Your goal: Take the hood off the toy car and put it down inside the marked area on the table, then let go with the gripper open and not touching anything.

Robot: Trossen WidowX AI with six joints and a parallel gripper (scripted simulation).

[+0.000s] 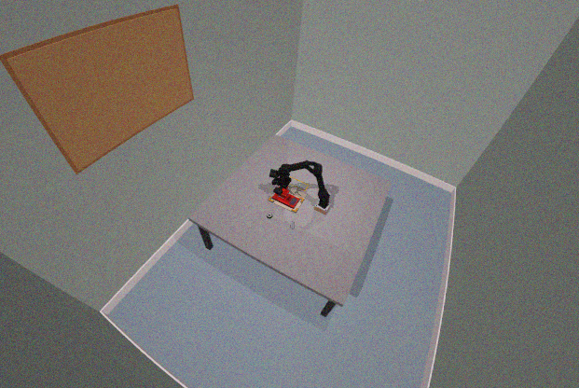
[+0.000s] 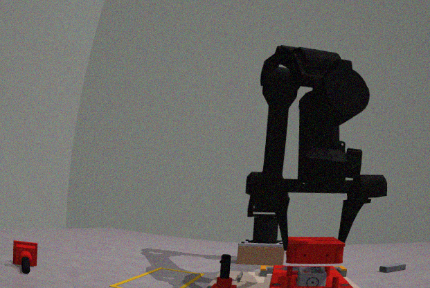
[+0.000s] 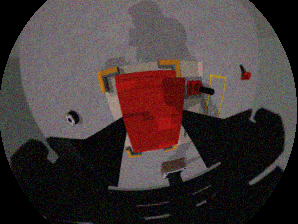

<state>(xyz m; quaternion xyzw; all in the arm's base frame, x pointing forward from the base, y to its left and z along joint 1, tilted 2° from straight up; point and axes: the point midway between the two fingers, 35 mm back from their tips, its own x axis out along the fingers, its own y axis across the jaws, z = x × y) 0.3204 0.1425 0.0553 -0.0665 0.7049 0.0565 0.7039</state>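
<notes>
The red hood (image 2: 315,250) (image 3: 154,134) is a block held level between the fingers, a little above the red toy car (image 2: 279,277) (image 1: 284,200). A thin gap shows between them in the exterior view, with the grey engine part below. My gripper (image 2: 314,244) (image 3: 152,115) is shut on the hood, one finger at each side. The marked area, a yellow outline (image 2: 136,277) (image 3: 218,76) (image 1: 300,180), lies on the table beside the car. In the wrist view the hood hides much of the car.
A red part with a black peg (image 2: 225,266) (image 3: 194,88) stands between car and outline. Another red part (image 2: 25,253) (image 3: 245,75) lies beyond the outline. A black wheel (image 1: 269,215) (image 3: 72,118) and a grey bar (image 2: 392,268) lie on the car's other side.
</notes>
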